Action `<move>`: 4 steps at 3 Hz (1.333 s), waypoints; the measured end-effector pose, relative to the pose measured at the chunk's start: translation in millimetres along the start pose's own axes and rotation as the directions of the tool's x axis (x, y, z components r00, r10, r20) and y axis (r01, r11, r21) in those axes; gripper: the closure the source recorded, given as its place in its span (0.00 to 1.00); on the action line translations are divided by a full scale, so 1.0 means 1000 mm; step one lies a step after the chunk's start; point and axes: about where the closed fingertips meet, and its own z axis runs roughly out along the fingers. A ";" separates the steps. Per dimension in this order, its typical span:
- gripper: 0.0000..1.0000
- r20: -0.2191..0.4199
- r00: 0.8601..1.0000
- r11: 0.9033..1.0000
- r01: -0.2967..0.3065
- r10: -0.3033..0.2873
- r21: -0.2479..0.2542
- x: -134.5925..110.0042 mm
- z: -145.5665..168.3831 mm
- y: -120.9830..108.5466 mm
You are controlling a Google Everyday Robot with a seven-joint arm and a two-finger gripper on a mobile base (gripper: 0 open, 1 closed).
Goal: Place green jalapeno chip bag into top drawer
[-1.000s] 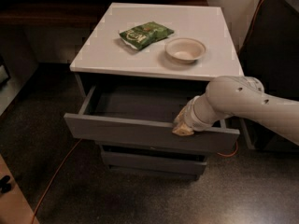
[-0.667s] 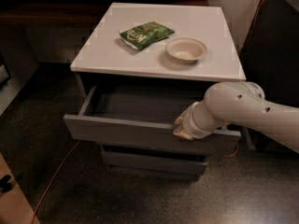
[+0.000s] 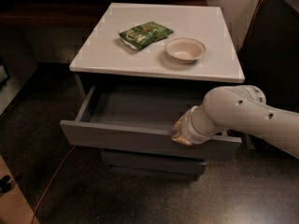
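The green jalapeno chip bag point(image 3: 145, 34) lies flat on the white cabinet top point(image 3: 112, 55), left of the beige bowl. The top drawer point(image 3: 117, 136) is pulled out and its grey inside shows nothing in it. My gripper point(image 3: 179, 135) is at the drawer's front panel, right of its middle, at the top edge. My white arm point(image 3: 243, 115) comes in from the right.
A beige round bowl point(image 3: 185, 50) stands on the cabinet top right of the bag. Narrower grey drawers point(image 3: 149, 162) sit shut below. An orange cable point(image 3: 56, 176) runs over the dark floor at the left. A dark cabinet point(image 3: 275, 45) stands at the right.
My arm's elbow has shifted a little down in the picture, toward the camera. The gripper stays at the drawer front. The bag and bowl have not moved.
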 end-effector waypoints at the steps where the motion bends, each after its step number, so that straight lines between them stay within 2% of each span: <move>1: 1.00 -0.003 1.000 1.000 0.019 -0.019 -0.007 -0.009 -0.012 0.024; 2: 1.00 0.003 0.999 0.999 0.036 -0.036 -0.009 -0.024 -0.031 0.042; 3: 1.00 0.007 0.999 0.999 0.050 -0.050 0.007 -0.044 -0.065 0.049; 4: 1.00 -0.018 0.998 0.998 0.062 -0.061 0.017 -0.064 -0.098 0.027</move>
